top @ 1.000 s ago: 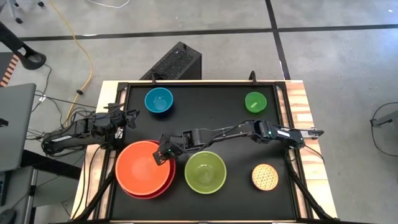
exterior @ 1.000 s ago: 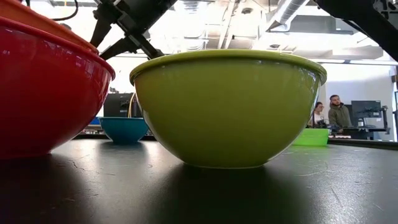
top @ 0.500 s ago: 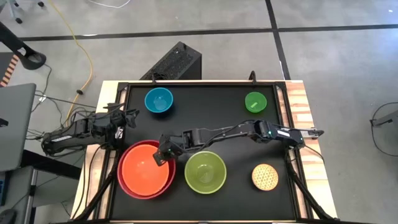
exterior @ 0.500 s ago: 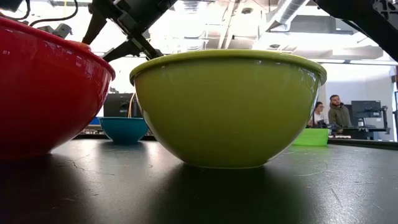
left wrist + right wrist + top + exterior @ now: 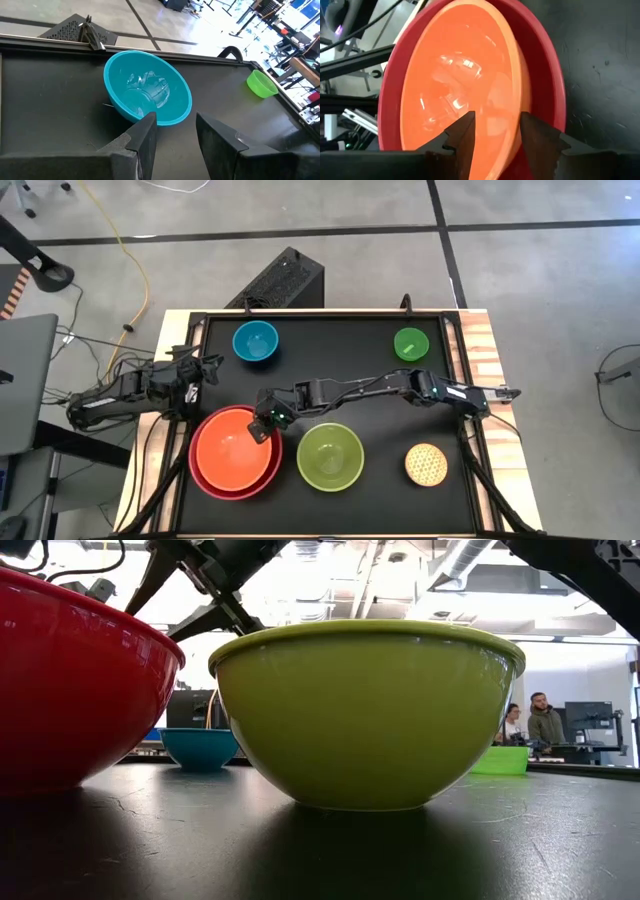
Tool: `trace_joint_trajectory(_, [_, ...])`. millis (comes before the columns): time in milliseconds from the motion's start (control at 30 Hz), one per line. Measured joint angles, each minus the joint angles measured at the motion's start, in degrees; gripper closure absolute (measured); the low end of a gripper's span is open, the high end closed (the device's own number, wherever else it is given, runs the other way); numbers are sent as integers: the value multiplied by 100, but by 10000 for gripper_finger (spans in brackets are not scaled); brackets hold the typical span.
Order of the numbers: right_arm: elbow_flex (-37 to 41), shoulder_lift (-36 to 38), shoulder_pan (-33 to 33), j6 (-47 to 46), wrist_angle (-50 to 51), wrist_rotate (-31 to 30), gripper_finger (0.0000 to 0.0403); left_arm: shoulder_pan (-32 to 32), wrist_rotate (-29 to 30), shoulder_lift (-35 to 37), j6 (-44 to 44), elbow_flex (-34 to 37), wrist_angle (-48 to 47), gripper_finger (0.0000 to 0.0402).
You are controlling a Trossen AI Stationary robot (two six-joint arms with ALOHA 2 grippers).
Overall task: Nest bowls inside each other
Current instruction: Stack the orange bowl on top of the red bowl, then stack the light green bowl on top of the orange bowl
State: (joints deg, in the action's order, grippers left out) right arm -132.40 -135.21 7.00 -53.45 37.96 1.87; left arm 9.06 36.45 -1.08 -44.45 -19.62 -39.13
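The orange bowl (image 5: 236, 454) sits in the red bowl (image 5: 203, 478); right end effector (image 5: 264, 427) released; four bowls remain separate.

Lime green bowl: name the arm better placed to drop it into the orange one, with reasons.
Right. The right gripper hangs open at the orange bowl, beside the lime green bowl. The left gripper waits near the blue bowl.

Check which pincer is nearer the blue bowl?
Left. The left pincer sits just beside the blue bowl; the right pincer is farther off, open over the orange bowl's rim.
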Motion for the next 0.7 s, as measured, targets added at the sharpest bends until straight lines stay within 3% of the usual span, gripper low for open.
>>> trace_joint_trajectory(400, [-9,477,-159,395,365,509,227,0,26,2,-24,0,0,274])
trace_joint_trajectory(700, [-2,1311,251,1444,2841,279,231,0,60,4,-212,-2,-39,274])
